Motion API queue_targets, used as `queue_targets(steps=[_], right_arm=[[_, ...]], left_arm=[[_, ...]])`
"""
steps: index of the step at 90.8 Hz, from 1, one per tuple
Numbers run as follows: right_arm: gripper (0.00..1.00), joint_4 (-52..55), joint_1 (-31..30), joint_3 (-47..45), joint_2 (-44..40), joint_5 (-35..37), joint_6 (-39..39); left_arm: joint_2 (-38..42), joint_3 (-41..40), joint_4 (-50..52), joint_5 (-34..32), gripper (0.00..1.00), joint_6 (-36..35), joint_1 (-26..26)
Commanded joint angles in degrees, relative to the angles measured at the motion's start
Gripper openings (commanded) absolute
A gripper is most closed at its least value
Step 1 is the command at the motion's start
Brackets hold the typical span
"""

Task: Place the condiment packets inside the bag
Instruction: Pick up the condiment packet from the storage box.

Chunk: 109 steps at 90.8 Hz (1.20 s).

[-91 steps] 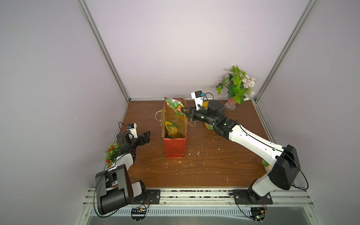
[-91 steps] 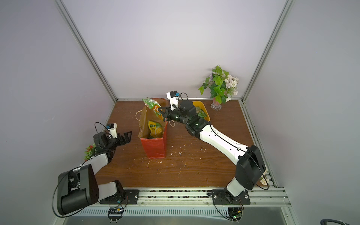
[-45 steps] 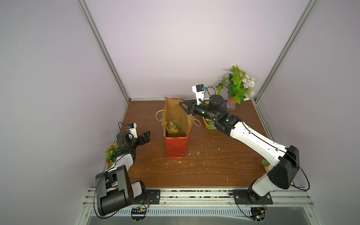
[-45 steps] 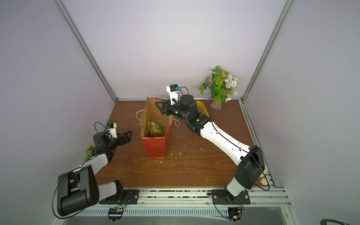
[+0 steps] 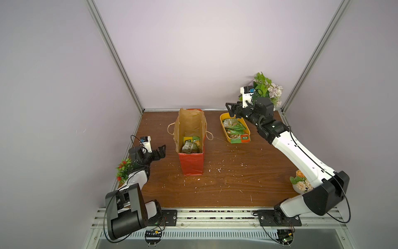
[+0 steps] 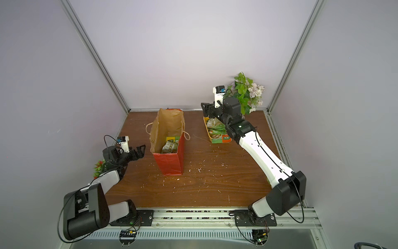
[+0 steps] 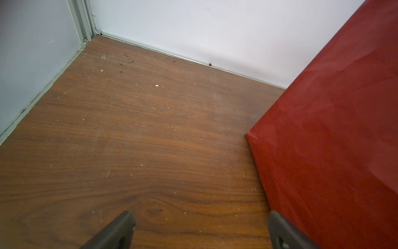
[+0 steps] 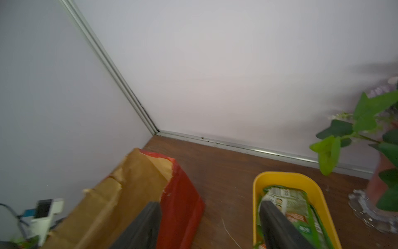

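Right wrist view gives us the condiment packets heaped in the yellow tub. Others already lie at the bottom of the bag. The risk, as we judge it, is that the sachets overlap and look slick, so a pinch may lift two or slip. A careless carry could also clip the bag's thin rim and tip it. Our right gripper hangs over the tub's far end, jaws wide apart and empty, with the packets well below them. Our left gripper rests fully spread and empty beside the bag.
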<state>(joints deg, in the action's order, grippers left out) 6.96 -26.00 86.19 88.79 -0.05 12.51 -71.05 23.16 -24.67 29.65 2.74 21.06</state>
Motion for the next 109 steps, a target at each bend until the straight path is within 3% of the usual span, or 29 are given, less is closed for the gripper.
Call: queue_targets(steps=[1, 42, 109], right_arm=[[0.76, 8.57, 0.49, 0.84, 5.78, 5.87, -8.67], [0.72, 10.59, 3.53, 4.63, 21.92, 6.47, -9.91], [0.73, 14.17, 4.38, 11.9, 32.61, 9.09, -11.99]], left_arm=[[0.63, -0.29, -0.68, 0.59, 1.0, -0.29, 0.94], [-0.03, 0.02, -0.64, 0.49, 1.0, -0.37, 0.96], [-1.45, 0.55, -0.68, 0.23, 1.0, -0.51, 0.93]])
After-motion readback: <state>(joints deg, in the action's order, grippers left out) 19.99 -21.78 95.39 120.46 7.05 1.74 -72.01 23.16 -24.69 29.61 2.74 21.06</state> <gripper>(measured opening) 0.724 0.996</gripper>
